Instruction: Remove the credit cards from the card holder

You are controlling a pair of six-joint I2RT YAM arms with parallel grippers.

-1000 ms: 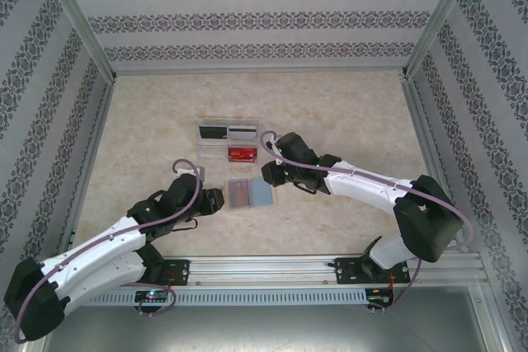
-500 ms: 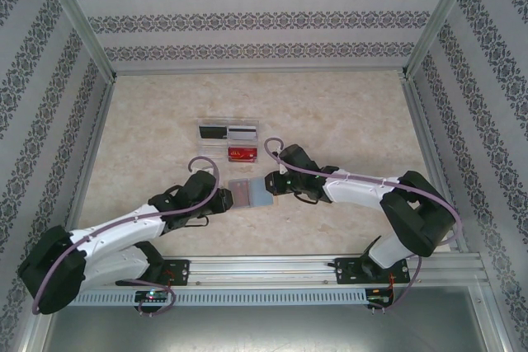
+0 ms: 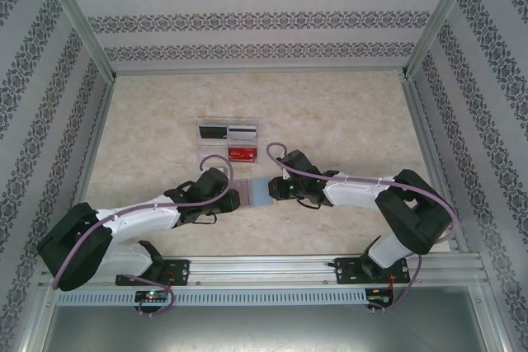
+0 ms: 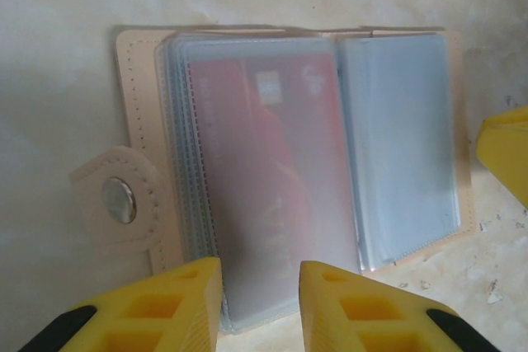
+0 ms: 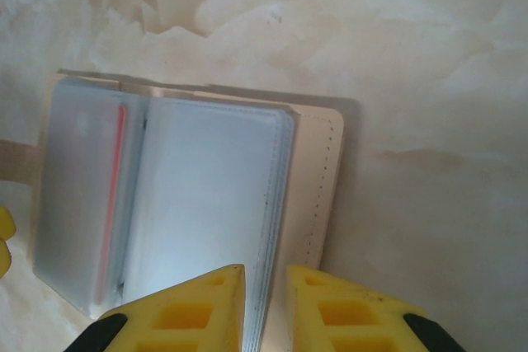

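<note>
The card holder (image 3: 251,191) lies open and flat on the tabletop (image 3: 330,113), near the robot and between the two arms. Its clear pockets are spread like the pages of a little book. Through the top pocket on one side I can see a red card (image 4: 264,187) tucked inside, so I think no card is out yet. The left claw (image 4: 260,276) is low at the near edge of that pocket. Its two yellow fingers stand a little apart and hold nothing. The right claw (image 5: 264,279) is at the other side of the holder. Its fingers are very close together, with the edge of the pockets running into the small gap. I cannot tell if it is pinching them or not. I think the step now is getting ready to pull out the red card. Next, one claw needs to keep the holder from sliding. The other must pinch just the thin card edge and slide it straight out of its pocket.
</note>
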